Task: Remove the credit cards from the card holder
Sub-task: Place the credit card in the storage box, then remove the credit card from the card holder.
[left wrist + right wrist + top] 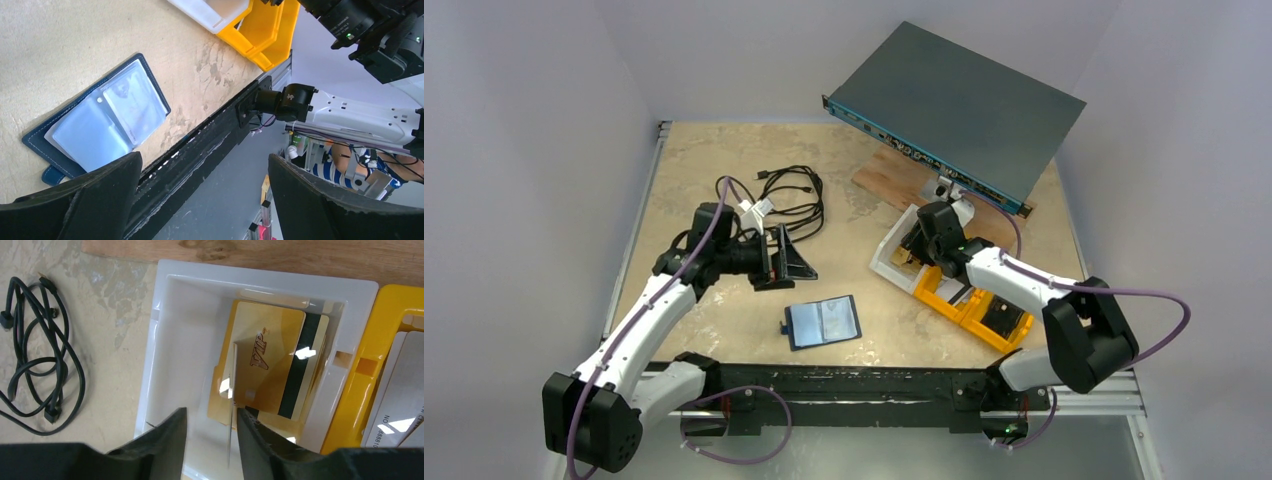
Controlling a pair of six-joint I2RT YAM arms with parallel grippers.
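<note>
Close to the front edge of the table (694, 160), we are finding the card holder (822, 322) lying flat and open, its lighter blue inside facing up. Through the left wrist camera we are seeing its clear plastic sleeves (107, 117) spread across the navy cover, though we are not managing to tell whether any sleeve has a card in it. Just beyond it and to its left, we are keeping the left gripper (782, 262) above the table, fingers spread wide with nothing between them and clear of the card holder. Further back on the right, we are hanging the right gripper (211, 415) over the white bin (170, 330). Its fingers are standing a little apart, with a gap wider than the thin card (231, 405) that is standing on edge between them, so they are not clamping it. Whether that card is leaning on one finger we are unable to say. Inside the bin we are seeing a gold card (272, 355) marked VIP with a black stripe, lying flat on other gold cards. Touching the white bin's right side, the yellow bin (367, 370) is holding white cards (400, 400) with printed numbers. Left of the bins a black cable (45, 355) is lying in loose loops, and behind them a wooden board (260, 250) is resting on the table. Farthest back, a flat dark box (954, 100) is sitting tilted.
</note>
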